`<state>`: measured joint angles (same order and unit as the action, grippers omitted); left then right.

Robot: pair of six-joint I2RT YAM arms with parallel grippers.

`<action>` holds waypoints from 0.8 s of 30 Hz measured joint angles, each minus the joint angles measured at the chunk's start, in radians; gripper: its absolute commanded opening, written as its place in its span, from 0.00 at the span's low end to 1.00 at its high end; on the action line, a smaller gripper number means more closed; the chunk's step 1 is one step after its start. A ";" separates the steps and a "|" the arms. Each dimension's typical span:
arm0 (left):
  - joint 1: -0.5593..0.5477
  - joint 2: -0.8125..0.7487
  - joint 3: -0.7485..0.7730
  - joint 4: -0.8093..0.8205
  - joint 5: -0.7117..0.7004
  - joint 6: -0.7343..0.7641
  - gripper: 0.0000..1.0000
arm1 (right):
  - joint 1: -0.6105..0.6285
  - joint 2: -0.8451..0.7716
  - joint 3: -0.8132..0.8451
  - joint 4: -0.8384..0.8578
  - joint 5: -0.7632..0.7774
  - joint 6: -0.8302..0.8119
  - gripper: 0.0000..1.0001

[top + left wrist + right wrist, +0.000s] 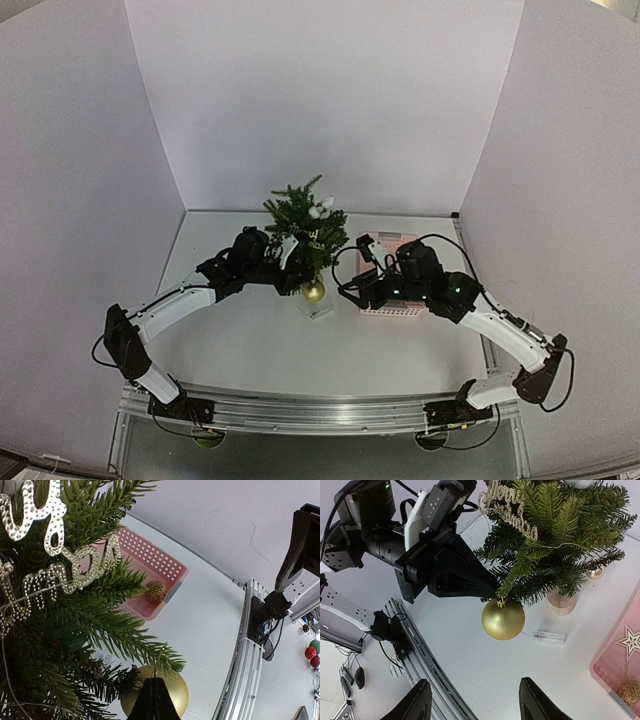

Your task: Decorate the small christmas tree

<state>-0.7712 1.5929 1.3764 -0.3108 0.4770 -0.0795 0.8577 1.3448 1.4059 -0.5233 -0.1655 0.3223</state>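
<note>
At the tree's low near-side branch: left jaws closed, black wedge tips pressed together right at the cap of the gold bauble (503, 619). Can't tell whether they pinch its loop or only touch it. Reads as the hang-it-on-the-twig step. The tips come in from the left under the needles, probably so the loop reaches the twig without crushing the foliage. The ball dangles clear of the bench (250, 340).

Right jaws wide open with nothing between them, hovering right of the tree by the pink basket (155, 562). Looks staged for the next pick.

small christmas tree (303, 215): centre-far on the bench, upright, with bushy stiff dark green needles on a pale round base (561, 602). It carries a glitter script sign (507, 510) (beaded, silvery), a white ornament (322, 208) near the top and a thin wire light string. A clear battery pack (548, 638) lies on the bench just beside the base.

Bauble: smooth satin-gold sphere, so the cap is likely the only sane grip point.

Basket: pink plastic with perforated sides. It holds a woven rattan ball (155, 590) and a pale star (630, 641).
</note>
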 measured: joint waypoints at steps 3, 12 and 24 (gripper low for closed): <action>0.000 0.000 -0.006 0.004 0.001 0.000 0.00 | 0.000 0.018 0.000 0.016 -0.001 0.011 0.59; 0.000 0.000 -0.012 0.005 0.002 -0.001 0.03 | 0.000 0.087 -0.168 0.209 0.010 0.067 0.60; 0.000 0.000 -0.012 0.005 0.002 0.000 0.08 | 0.000 0.146 -0.234 0.344 0.027 0.078 0.60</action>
<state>-0.7712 1.5932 1.3643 -0.3061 0.4786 -0.0795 0.8577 1.4913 1.1721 -0.1794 -0.1387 0.4008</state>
